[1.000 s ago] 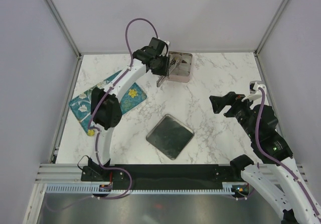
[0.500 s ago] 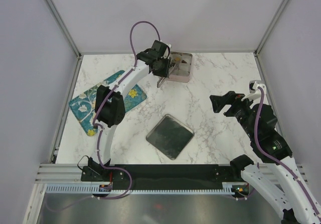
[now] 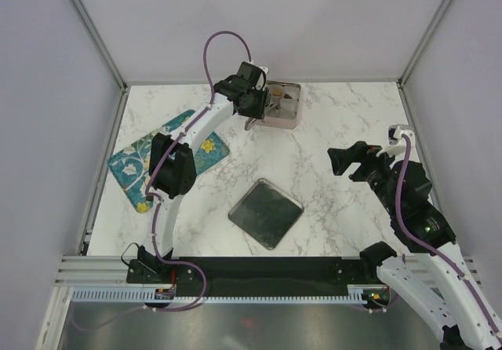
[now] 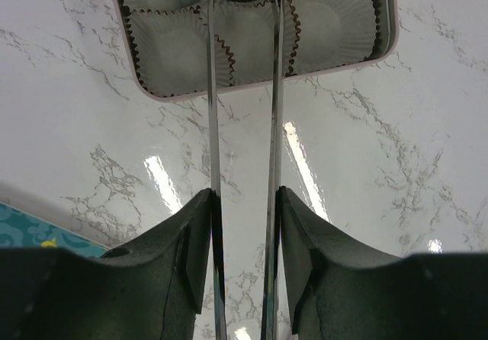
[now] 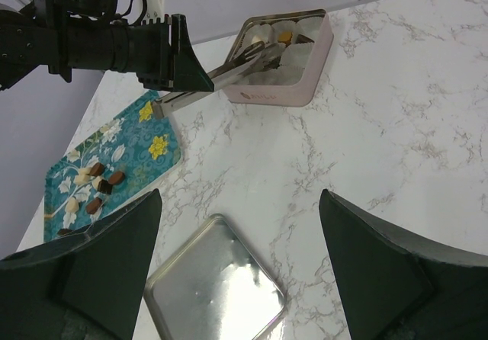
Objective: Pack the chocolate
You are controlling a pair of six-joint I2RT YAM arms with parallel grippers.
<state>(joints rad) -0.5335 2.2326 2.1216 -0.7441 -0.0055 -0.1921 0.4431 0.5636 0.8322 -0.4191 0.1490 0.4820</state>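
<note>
The chocolate (image 5: 104, 187) lies loose on the floral tray (image 5: 152, 138) at the table's (image 3: 329, 130) 9 o'clock, and the pink tin (image 5: 282, 96) of paper cups (image 4: 175, 50) sits at 12. The left gripper (image 4: 244, 203) pinches long tongs (image 4: 211, 126), blades slightly parted, tips over the tin; whether they carry a piece I cannot tell. From those tips the tray lies toward 8 o'clock, far nearer this gripper than the right gripper (image 3: 353, 162), which gapes empty at 3.

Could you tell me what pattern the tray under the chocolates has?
Teal, with white and yellow flowers; the tray shows best in the right wrist view.
</note>
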